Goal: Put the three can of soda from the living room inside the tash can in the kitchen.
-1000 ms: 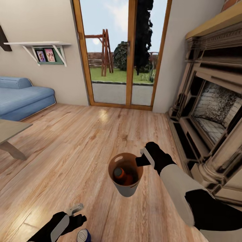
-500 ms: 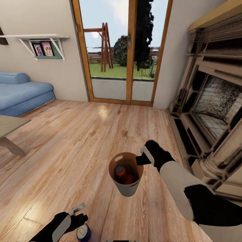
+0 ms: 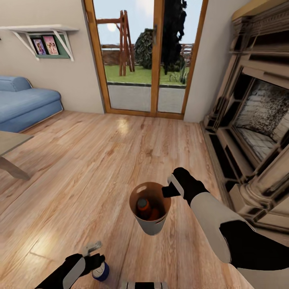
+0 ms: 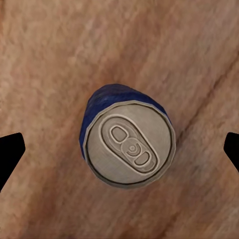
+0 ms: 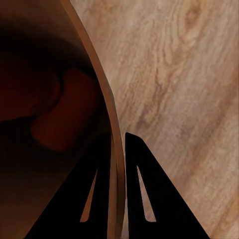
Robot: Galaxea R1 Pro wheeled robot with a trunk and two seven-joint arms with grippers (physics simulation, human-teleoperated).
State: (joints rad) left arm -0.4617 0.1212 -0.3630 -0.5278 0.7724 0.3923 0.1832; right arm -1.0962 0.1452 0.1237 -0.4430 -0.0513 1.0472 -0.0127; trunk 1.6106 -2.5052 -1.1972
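Observation:
The tash can (image 3: 151,223) hangs at centre, pale outside and brown inside, with my right gripper (image 3: 166,190) shut on its rim. The right wrist view has one finger (image 5: 142,189) outside the rim (image 5: 107,124) and the other inside. Two orange soda cans (image 3: 143,205) lie in the bin, seen dimly as orange shapes (image 5: 64,119). The dark blue can (image 3: 100,271) stands upright on the plank floor. My left gripper (image 3: 94,257) hovers open over it; its silver top (image 4: 130,148) sits between the wide-spread fingertips (image 4: 10,152).
This is the living room. A light blue sofa (image 3: 24,102) and a table corner (image 3: 10,150) are at the left. The fireplace (image 3: 257,120) fills the right side. Wood-framed glass doors (image 3: 146,60) stand ahead, and a wall shelf (image 3: 40,34) hangs top left.
The whole view has shifted, so the camera moved. The blue can now shows further up in the picture beside my left gripper. The bin stays in my right gripper.

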